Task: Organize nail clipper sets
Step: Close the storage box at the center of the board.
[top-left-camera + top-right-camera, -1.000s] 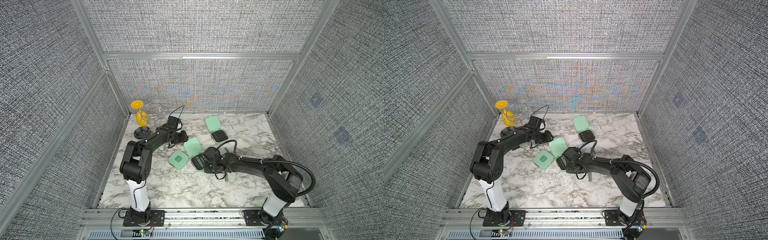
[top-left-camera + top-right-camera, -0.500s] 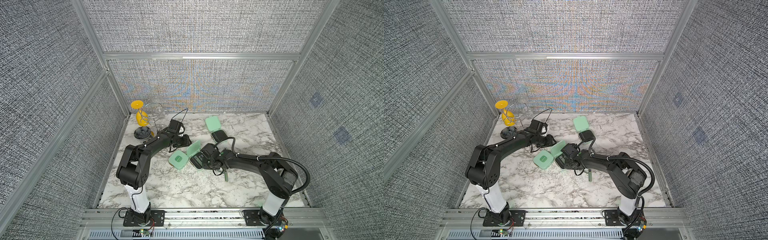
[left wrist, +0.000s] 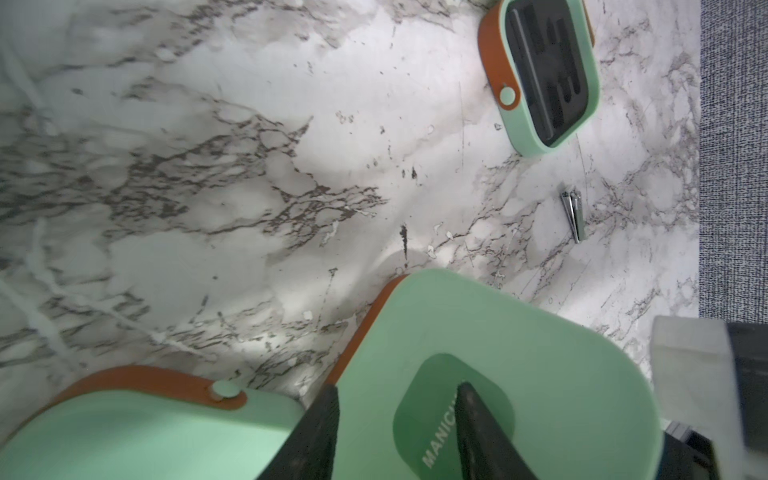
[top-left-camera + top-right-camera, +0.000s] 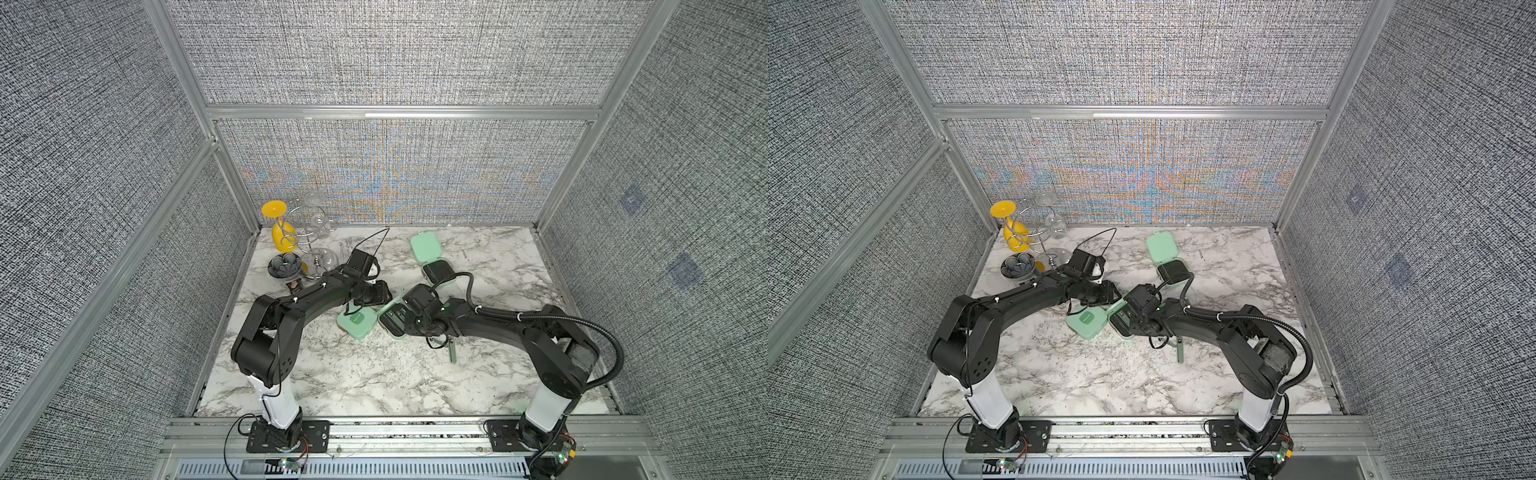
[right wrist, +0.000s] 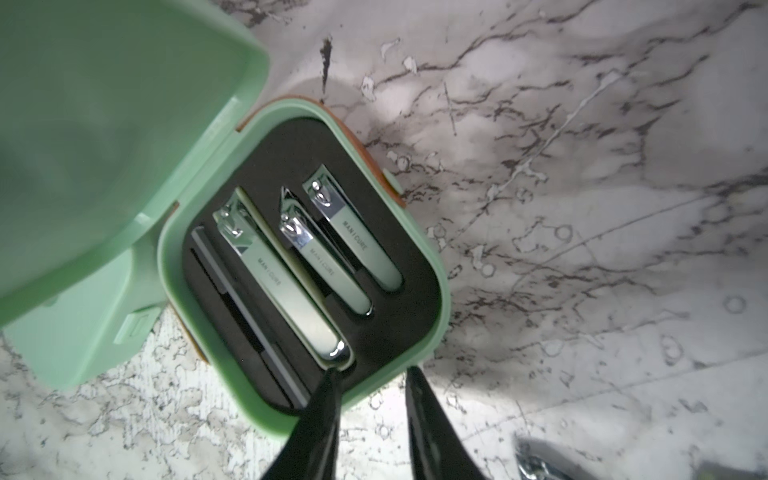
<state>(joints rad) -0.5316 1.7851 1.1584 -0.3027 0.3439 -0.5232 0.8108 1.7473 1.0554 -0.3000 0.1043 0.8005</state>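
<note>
Where the two arms meet at the middle of the table, the centre case sits with its lid raised at a tilt over the base. On the left gripper the jaws stand a little apart. One fingertip lies across the lid's printed label and the other at the lid's edge. Both are over the outer face, and nothing is pinched between them. The right gripper is spread and empty, astride the centre case's rim: one fingertip is inside, by the end of the longest clipper, and the other is outside. Within the centre case, three clippers lie side by side in black foam, with a slim dark file alongside. The shut case sits just beside the centre case, on the left arm's side. The far case lies beyond the centre case toward the back wall, its own cover flat open. A loose clipper lies between the centre case and the far case. A loose green tool lies near the centre case on its front side, partly under the right arm.
</note>
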